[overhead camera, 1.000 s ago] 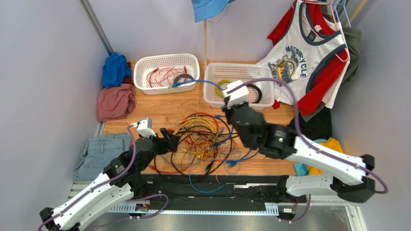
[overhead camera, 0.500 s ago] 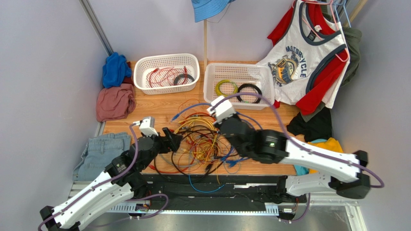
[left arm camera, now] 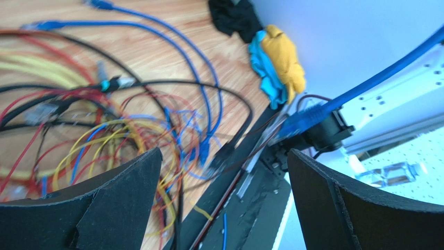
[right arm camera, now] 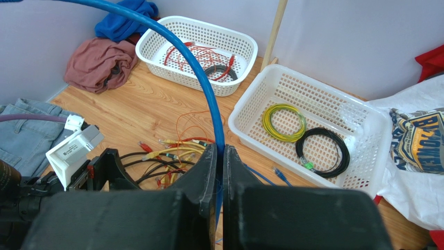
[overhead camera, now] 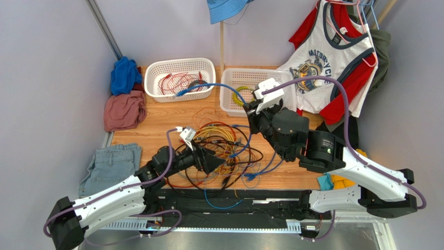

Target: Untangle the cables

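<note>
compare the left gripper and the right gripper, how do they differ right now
The left gripper stands wide open with nothing pinched; the right gripper is shut on the blue cable.
The left gripper points into the tangled cables mid-table; the right gripper sits by the front of the right basket.
Both are black two-finger grippers.

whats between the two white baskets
Bare wooden table, with a thin wooden pole standing at the far end. The blue cable pinched in the right gripper arcs over the gap. The top view shows it best.
</note>
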Available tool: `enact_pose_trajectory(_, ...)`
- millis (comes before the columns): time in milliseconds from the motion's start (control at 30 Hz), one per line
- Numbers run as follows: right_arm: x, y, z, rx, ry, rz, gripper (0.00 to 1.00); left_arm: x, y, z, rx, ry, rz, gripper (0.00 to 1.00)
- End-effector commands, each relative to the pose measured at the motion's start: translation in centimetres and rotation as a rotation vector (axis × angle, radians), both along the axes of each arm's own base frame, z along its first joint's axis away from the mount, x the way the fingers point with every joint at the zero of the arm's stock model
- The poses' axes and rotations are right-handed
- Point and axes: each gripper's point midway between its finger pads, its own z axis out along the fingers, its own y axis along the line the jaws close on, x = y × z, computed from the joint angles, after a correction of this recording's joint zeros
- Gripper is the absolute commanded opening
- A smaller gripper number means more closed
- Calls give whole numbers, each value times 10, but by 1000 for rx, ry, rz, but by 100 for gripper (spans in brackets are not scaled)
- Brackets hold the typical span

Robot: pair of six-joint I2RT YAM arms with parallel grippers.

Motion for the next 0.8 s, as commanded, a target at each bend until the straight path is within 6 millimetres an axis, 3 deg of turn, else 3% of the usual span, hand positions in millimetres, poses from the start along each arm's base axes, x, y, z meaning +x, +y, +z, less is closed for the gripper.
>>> enact_pose_trajectory(0, -3, 1, 21, 77, 0, 21, 0, -7, -20, 50, -156, -161, -102, 99)
enact_pose_trajectory(200, -5, -1, 29, 95, -6, 28, 0, -12, -33, 55, -151, -203, -151, 99)
enact_pose_trajectory(533, -7, -5, 28, 109, 0, 33, 0, -17, -32, 35, -113, -200, -174, 83)
enact_pose_trajectory(667, -9, -2, 29, 125, 9, 51, 0, -13, -35, 31, -90, -215, -172, 70)
enact_pose_trajectory(767, -10, -5, 31, 131, 6, 50, 0, -11, -38, 29, -76, -218, -181, 51)
